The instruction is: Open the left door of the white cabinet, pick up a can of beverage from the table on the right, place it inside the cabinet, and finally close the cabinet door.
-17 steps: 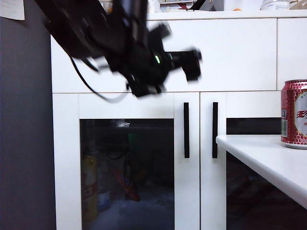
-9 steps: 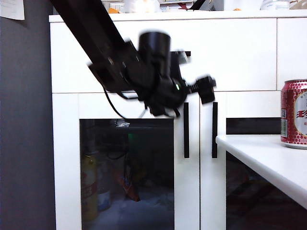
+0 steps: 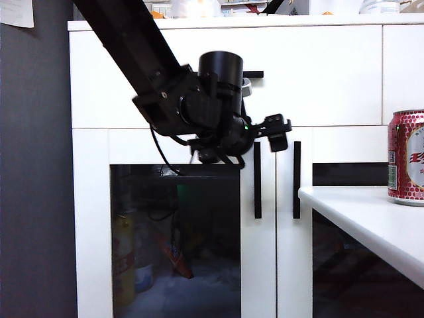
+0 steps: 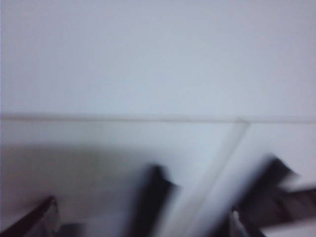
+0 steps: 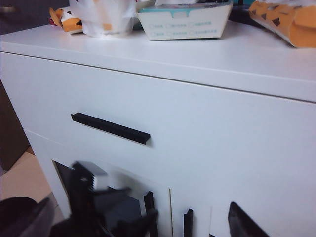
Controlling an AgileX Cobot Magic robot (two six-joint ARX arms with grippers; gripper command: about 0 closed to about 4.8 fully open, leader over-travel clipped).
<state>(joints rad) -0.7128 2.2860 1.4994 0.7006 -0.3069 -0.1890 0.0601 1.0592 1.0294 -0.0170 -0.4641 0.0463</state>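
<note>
A dark grey wall (image 3: 36, 172) stands to the left of the white cabinet (image 3: 165, 86), whose top carries boxes and packets in the right wrist view.

The left door (image 3: 175, 225) is shut, its tinted glass showing dim shapes inside, among them a yellow bottle (image 3: 123, 262). Its vertical black handle (image 3: 258, 180) runs down the door's right frame, close beside the matching handle of the neighbouring door (image 3: 297, 179). The left gripper (image 3: 277, 130) hangs in front of the cabinet at the seam between the drawer front (image 3: 311, 73) and the doors, just above and slightly right of the left door's handle top; whether it touches the handle cannot be told. Its jaws stand wide apart and hold nothing. The left wrist view is blurred, showing only white panels, seams and dark handle shapes.

The can of beverage (image 3: 406, 157) stands upright on the table (image 3: 371, 222) at the far right, well apart from the left gripper.

The right gripper (image 5: 138, 222) shows only as dark finger shapes at the edge of its own view, facing the cabinet's drawer handle (image 5: 110, 128); its jaws are spread and empty.
</note>
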